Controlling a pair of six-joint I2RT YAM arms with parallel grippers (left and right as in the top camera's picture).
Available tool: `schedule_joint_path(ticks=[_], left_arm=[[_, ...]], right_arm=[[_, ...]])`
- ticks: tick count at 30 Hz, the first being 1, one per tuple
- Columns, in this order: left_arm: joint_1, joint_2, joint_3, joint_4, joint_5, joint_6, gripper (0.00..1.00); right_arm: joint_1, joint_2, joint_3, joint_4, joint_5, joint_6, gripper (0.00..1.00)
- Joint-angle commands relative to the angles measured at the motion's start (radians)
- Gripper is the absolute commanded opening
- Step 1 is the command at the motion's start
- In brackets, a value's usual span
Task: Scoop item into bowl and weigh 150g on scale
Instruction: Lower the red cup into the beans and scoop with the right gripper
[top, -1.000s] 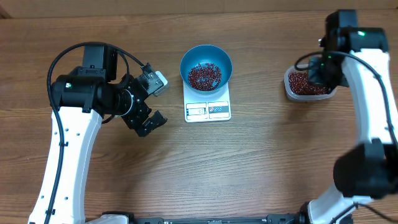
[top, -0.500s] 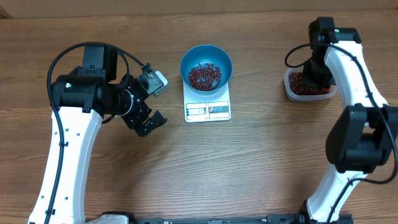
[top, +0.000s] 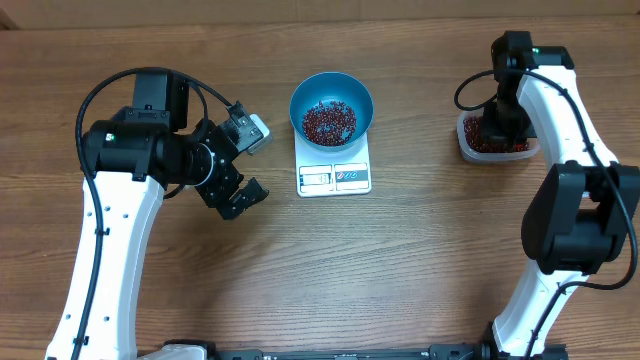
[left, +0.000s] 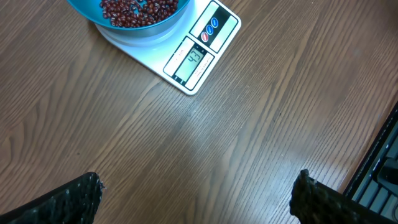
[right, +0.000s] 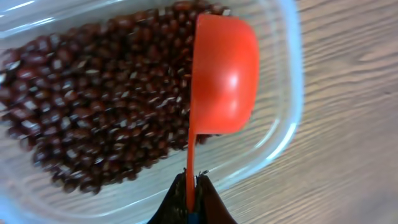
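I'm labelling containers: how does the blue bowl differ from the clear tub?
The blue bowl is round and opaque; the clear tub is rectangular and see-through. The bowl sits on the scale; the tub sits on the table. Both hold red-brown beans.

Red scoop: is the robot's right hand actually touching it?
Touching. The right wrist view shows the right hand shut on the handle of the red scoop.

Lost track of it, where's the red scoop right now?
In the right wrist view, the red scoop is over the clear tub of beans, its handle pinched in the jaws of the right gripper; the tub sits right of the scale.
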Motion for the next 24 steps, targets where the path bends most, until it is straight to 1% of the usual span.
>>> schedule_joint_path(ticks=[1, 5, 9, 16, 24], left_arm=[[0.004, -0.013, 0.020, 0.000, 0.002, -0.007, 1.00], [0.004, -0.013, 0.020, 0.000, 0.002, -0.007, 1.00], [0.004, -0.013, 0.020, 0.000, 0.002, -0.007, 1.00], [0.004, -0.013, 0.020, 0.000, 0.002, -0.007, 1.00], [0.004, -0.013, 0.020, 0.000, 0.002, -0.007, 1.00]], right_arm=[[-0.007, 0.005, 0.006, -0.001, -0.072, -0.036, 0.04], [-0.008, 0.005, 0.006, -0.008, -0.116, -0.048, 0.04], [-0.008, 0.005, 0.006, -0.011, -0.224, -0.105, 0.04], [-0.008, 0.005, 0.006, -0.034, -0.274, -0.107, 0.04], [-0.035, 0.005, 0.006, -0.033, -0.411, -0.118, 0.04]])
